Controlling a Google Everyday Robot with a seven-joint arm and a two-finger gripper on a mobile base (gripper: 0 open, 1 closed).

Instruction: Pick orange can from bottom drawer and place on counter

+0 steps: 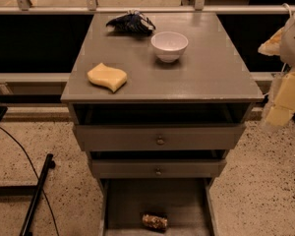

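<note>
While the can [155, 222] is laid in the bottom drawer [130, 200], the gripper [284, 100] is seen right of the bench [206, 75], its state unclear

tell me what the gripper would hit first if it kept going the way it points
The gripper, at the right edge beside the counter, seems to point downward, so probably the speckled floor first, not the orange can; depth is unclear.

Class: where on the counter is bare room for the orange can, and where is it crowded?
Bare: the counter's front right, between the white bowl and the front edge, and the middle between the sponge and bowl. Crowded: the back, with bowl and dark bag. The orange can lies in the bottom drawer; the pincer hangs beyond the counter's right edge.
</note>
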